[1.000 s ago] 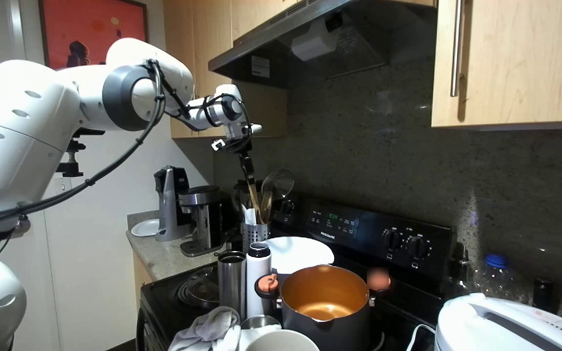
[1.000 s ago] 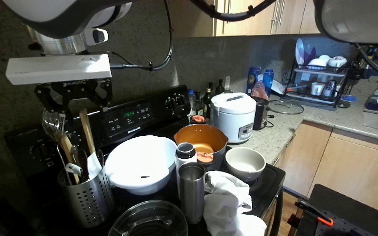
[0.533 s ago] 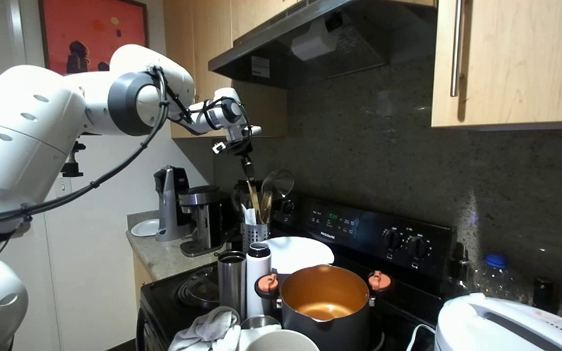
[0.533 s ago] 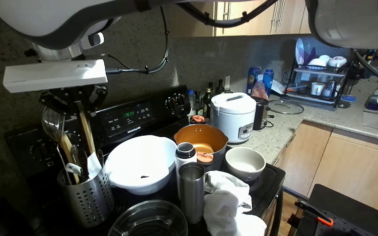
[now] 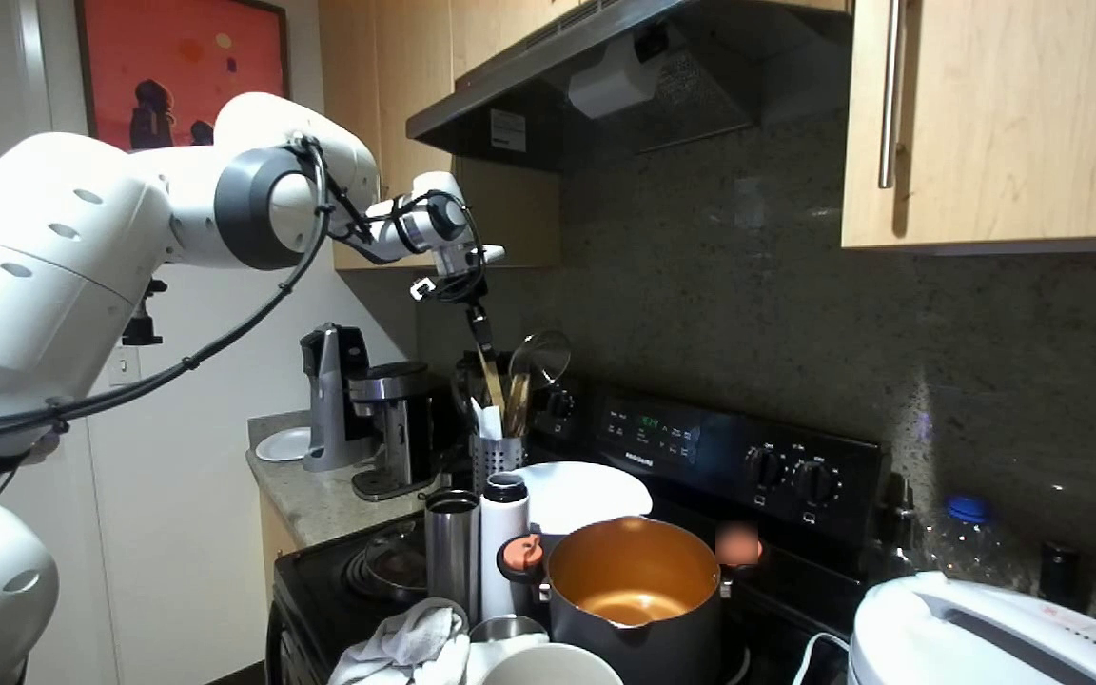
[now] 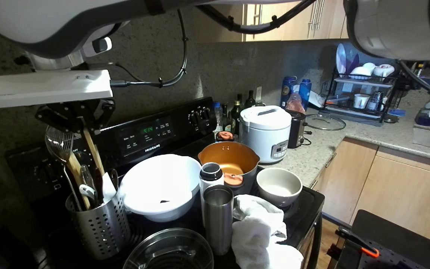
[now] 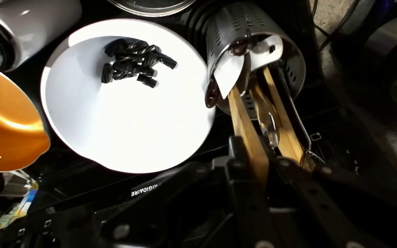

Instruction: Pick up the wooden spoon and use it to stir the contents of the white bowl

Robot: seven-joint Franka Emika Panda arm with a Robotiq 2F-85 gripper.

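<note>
The wooden spoon (image 7: 245, 120) leans in a perforated metal holder (image 6: 103, 231) among other utensils; its lower end is hidden inside. My gripper (image 7: 253, 148) is shut on the spoon's upper end, one finger on each side, as the wrist view shows. In both exterior views the gripper (image 6: 88, 130) stands above the holder, with the wooden spoon (image 6: 94, 151) slanting down from it. The large white bowl (image 6: 140, 203) sits beside the holder on the stove. Several dark twisted pieces (image 7: 133, 58) lie in the white bowl (image 7: 126, 131) in the wrist view.
A second wooden utensil (image 7: 284, 134) and a wire strainer (image 6: 56, 144) stick up from the same holder. By the bowl are a white bottle (image 5: 504, 533), a steel tumbler (image 6: 218, 220), an orange-lined pot (image 5: 634, 590) and a glass lid (image 6: 170, 250). A cream bowl (image 6: 279, 186) stands farther off.
The gripper shut on the wooden spoon. Since then the gripper and the spoon's top have shifted slightly, tilting the spoon more; nearby utensils moved a little too.
</note>
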